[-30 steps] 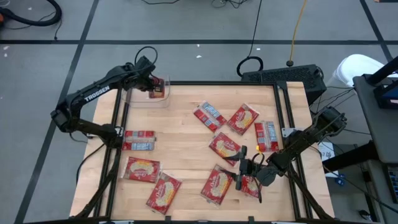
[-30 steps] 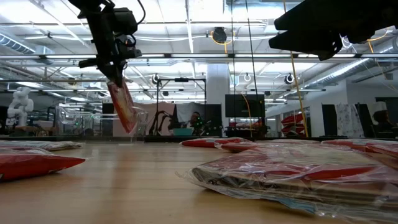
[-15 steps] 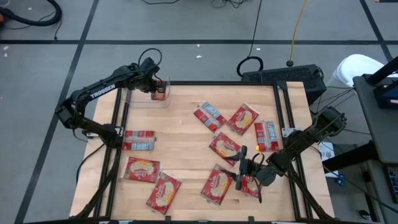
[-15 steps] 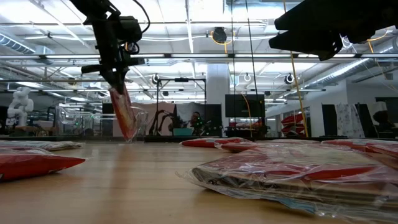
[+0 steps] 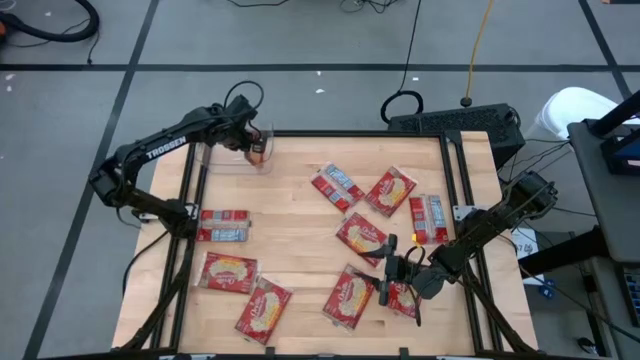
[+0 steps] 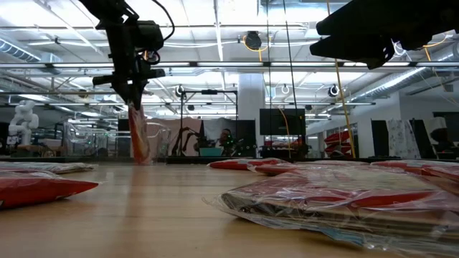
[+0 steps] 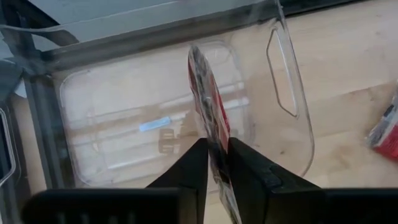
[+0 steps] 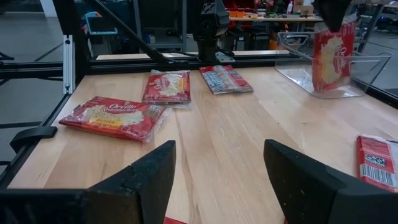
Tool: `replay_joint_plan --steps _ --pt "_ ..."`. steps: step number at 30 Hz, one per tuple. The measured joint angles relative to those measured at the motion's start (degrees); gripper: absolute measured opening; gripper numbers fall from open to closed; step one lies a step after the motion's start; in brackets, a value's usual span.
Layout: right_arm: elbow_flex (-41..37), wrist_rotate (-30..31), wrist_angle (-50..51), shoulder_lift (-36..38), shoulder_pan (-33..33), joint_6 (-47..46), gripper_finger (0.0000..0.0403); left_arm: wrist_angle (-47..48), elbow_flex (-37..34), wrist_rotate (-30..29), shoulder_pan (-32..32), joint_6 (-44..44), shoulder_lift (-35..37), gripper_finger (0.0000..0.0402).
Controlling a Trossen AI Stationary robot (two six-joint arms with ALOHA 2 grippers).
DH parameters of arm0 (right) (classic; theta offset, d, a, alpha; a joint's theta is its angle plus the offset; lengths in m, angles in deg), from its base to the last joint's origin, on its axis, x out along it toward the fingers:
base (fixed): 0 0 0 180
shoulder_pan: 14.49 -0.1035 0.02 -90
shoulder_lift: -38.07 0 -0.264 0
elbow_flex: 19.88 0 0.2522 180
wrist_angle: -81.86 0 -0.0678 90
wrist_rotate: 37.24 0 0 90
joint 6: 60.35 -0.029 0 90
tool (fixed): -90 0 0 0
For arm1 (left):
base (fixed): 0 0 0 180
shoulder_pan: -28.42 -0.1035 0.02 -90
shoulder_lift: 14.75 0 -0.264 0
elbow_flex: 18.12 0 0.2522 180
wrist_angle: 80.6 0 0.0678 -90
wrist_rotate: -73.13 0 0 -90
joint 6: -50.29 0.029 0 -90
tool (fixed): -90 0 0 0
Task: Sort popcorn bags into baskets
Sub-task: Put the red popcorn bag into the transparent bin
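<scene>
- One popcorn bag (image 7: pixel 208 118) hangs upright on its edge between the fingers of the left gripper (image 7: pixel 216 163), its lower end down inside the clear bin (image 7: pixel 93 124) at the far left corner of the bench (image 5: pixel 300 230).
- The left jaws sit close on either face of the bag; whether they grip it firmly or have begun to let go I cannot tell, as the gap on each side is too fine to read.
- Nine or so other bags lie flat on the bench: a loose group (image 5: pixel 365 210) toward the right edge and near right corner, three (image 5: pixel 235 285) toward the near left corner, one of them (image 5: pixel 222 225) by the left edge.
- The right gripper (image 5: pixel 388 268) hovers over the group near the near right corner, fingers spread wide and empty.
- Risk one: the bag is on edge, not flat. Let go like this, it could lean against a low wall of the bin and tip out over the rim onto the bench.
- Risk two: the bag seems close to the bin's right-hand wall, so a drop may land it half across the rim.
- Risk three: if the fingers lift away with film caught on a pad, the bag, or the light bin with it, may be dragged out of place.
- Risk four: a bag left standing would take room from the next ones.
</scene>
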Motion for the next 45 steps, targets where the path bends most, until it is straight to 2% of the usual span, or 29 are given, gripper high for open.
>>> replay_joint_plan --steps 13,17,21,24,33,39,45 --pt "0.00 -0.01 0.00 0.00 0.00 -0.46 0.0238 0.66 -0.10 -1.48 0.00 2.84 -0.01 0.0076" --pt "0.00 -0.02 0.02 0.00 0.00 -0.57 0.0238 0.49 -0.12 -1.17 0.16 3.92 -0.02 0.0055" --pt "0.00 -0.02 0.02 -0.02 0.02 -0.31 0.0238 -0.49 -0.12 -1.06 0.73 6.70 0.00 0.0015" --pt "0.00 0.00 0.02 -0.02 0.02 -0.41 0.0238 -1.13 -0.12 -1.06 1.16 7.72 0.00 0.0009" --pt "0.00 0.00 0.01 -0.02 0.02 -1.01 0.0238 -2.29 0.10 -0.87 2.27 6.73 1.33 0.0005" --pt "0.00 0.06 0.02 -0.02 0.07 -1.01 0.0238 -2.40 0.14 3.09 2.45 3.11 1.93 0.0010" --pt "0.00 0.19 0.02 -0.02 0.07 -0.96 0.0238 -4.67 0.14 4.42 2.43 1.30 1.92 0.0005"
